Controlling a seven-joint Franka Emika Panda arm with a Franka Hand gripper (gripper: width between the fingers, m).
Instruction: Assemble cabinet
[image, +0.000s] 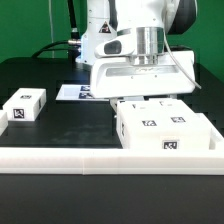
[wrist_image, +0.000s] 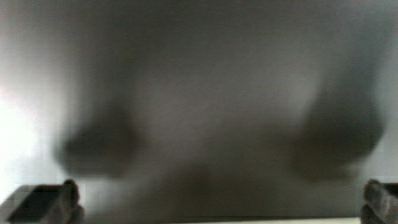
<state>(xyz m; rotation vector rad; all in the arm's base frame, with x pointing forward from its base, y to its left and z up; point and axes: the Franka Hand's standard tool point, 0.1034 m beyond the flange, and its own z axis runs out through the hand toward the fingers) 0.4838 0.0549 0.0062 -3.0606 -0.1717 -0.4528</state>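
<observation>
Gripper (wrist_image: 214, 203) spread wide, close behind the white cabinet (image: 165, 130), its compartments' contents out of view.

Matt white plastic cabinet (image: 165, 130)

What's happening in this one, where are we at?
The arm hangs low right behind the cabinet, which stands on the table at the exterior view's right. Its claw is open, with a blurred pale surface close up between the spread fingers; nothing looks gripped. A small block sits apart at the exterior view's left, and the marker board lies behind it.
</observation>
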